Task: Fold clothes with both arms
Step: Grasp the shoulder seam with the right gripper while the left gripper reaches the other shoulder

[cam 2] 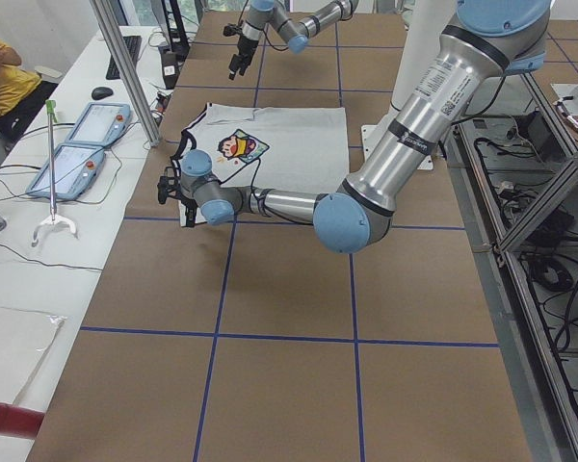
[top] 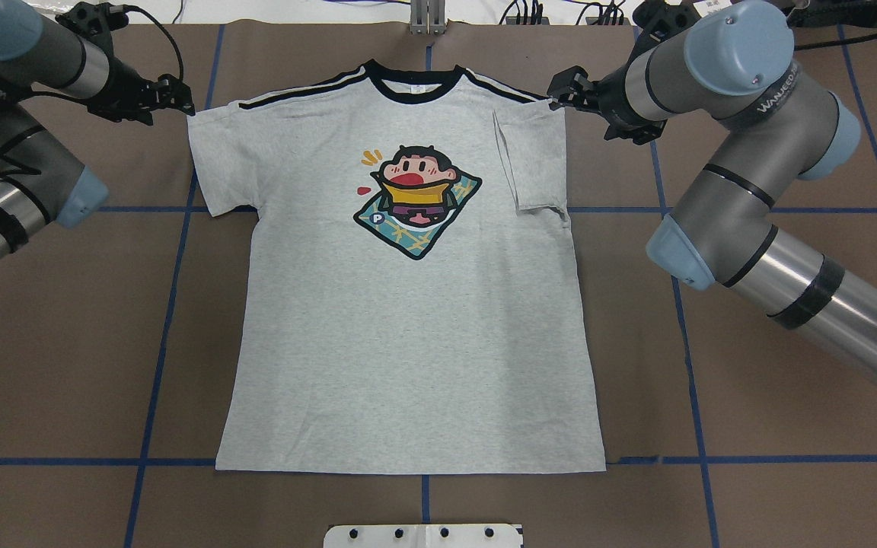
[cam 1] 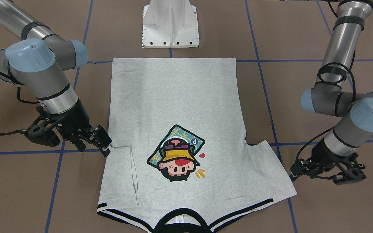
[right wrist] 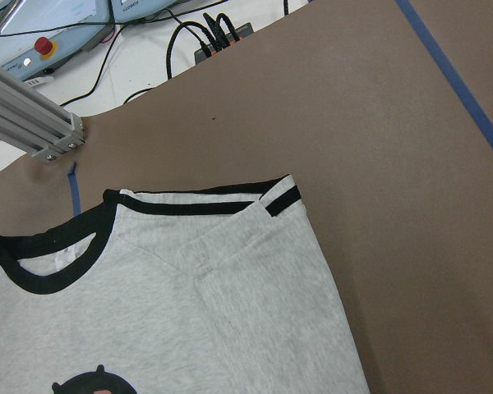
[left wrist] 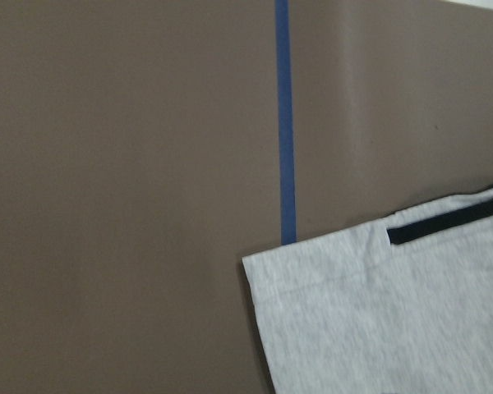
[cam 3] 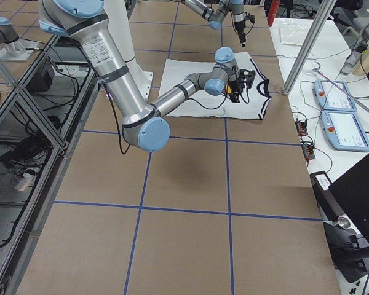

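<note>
The clothes are one grey T-shirt [top: 408, 342] lying flat and print up on the brown table, its black collar [top: 414, 76] on the far side from the robot. The sleeve on my right side [top: 534, 160] is folded inward onto the body. The other sleeve [top: 218, 160] lies spread out. My right gripper [top: 556, 90] hovers open just beside the folded sleeve's shoulder, holding nothing. My left gripper [top: 180, 95] sits just outside the spread sleeve's corner, looks open and empty. From the front, the right gripper [cam 1: 105, 147] and left gripper [cam 1: 292, 174] flank the shirt [cam 1: 173, 97].
The white pedestal base [cam 1: 170, 26] stands just behind the shirt's hem. Blue tape lines [top: 172, 304] cross the table. Control pendants [cam 2: 77, 144] and cables lie on a side bench, and a person's arm [cam 2: 0, 77] shows there. An aluminium post [right wrist: 33, 123] stands beyond the collar.
</note>
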